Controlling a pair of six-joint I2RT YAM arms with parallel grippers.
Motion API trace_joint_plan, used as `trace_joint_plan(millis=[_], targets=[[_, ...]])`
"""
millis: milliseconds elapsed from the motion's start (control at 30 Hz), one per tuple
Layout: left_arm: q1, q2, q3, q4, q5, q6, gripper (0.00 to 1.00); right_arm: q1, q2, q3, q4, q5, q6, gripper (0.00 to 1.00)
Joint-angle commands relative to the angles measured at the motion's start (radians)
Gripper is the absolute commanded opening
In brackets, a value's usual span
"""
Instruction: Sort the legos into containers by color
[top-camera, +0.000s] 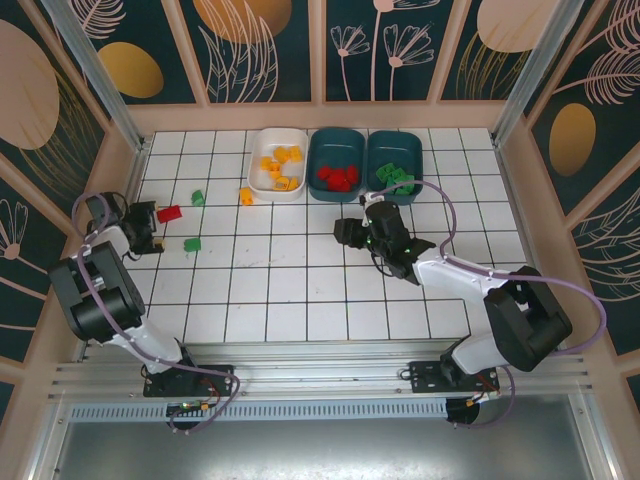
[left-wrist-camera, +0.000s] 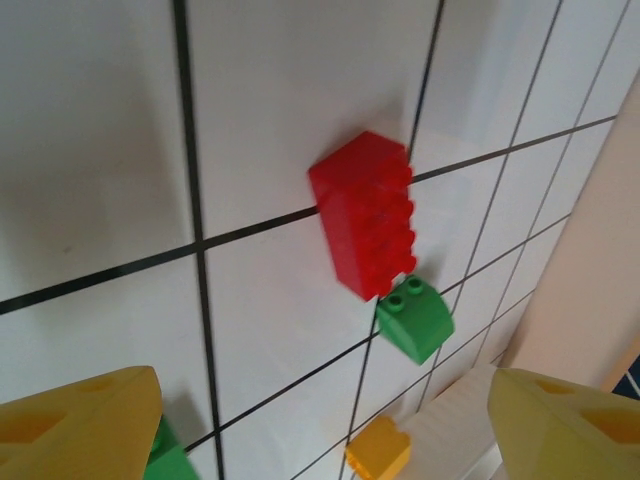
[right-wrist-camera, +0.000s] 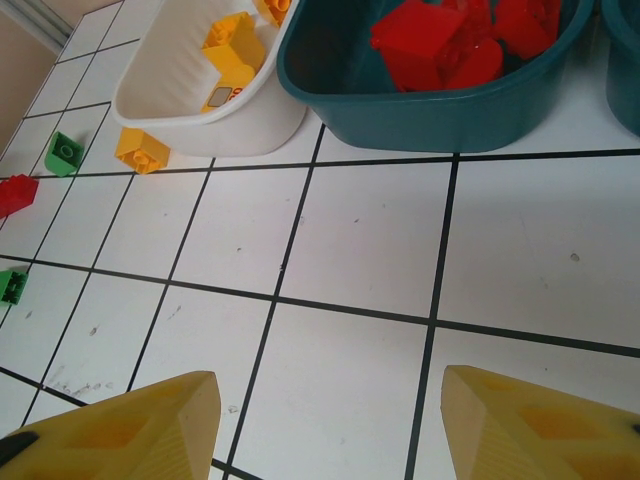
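Three containers stand in a row at the back: a white bin (top-camera: 278, 162) with yellow legos, a teal bin (top-camera: 338, 165) with red ones, and a teal bin (top-camera: 394, 160) with green ones. On the tiles at the left lie a loose red brick (top-camera: 168, 213), two green bricks (top-camera: 197, 198) (top-camera: 192, 244) and a yellow brick (top-camera: 246, 195). My left gripper (top-camera: 152, 228) is open just left of the red brick (left-wrist-camera: 365, 215), which lies ahead of its fingers (left-wrist-camera: 80, 420), apart from them. My right gripper (right-wrist-camera: 330, 430) hovers open over bare tiles in front of the red-filled bin (right-wrist-camera: 430, 100).
The left wall of the enclosure runs close behind my left arm. A green brick (left-wrist-camera: 415, 318) sits beside the red one, with a yellow brick (left-wrist-camera: 378, 448) beyond it by the white bin (right-wrist-camera: 210, 90). The table's middle and front tiles are bare.
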Motion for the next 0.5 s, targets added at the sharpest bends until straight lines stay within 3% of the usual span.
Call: trace_joint_plan(millis=[0, 100, 467], targets=[[0.003, 0.056, 0.052, 0.036, 0.012, -0.049, 0.84, -0.005, 0.013, -0.008, 0.048, 0.022, -0.001, 0.61], [-0.003, 0.143, 0.094, 0.042, 0.06, -0.052, 0.83, -0.013, 0.019, -0.005, 0.047, 0.021, -0.002, 0.61], [-0.016, 0.316, 0.229, 0.012, 0.078, -0.074, 0.83, -0.029, 0.043, 0.012, 0.026, 0.04, -0.006, 0.61]])
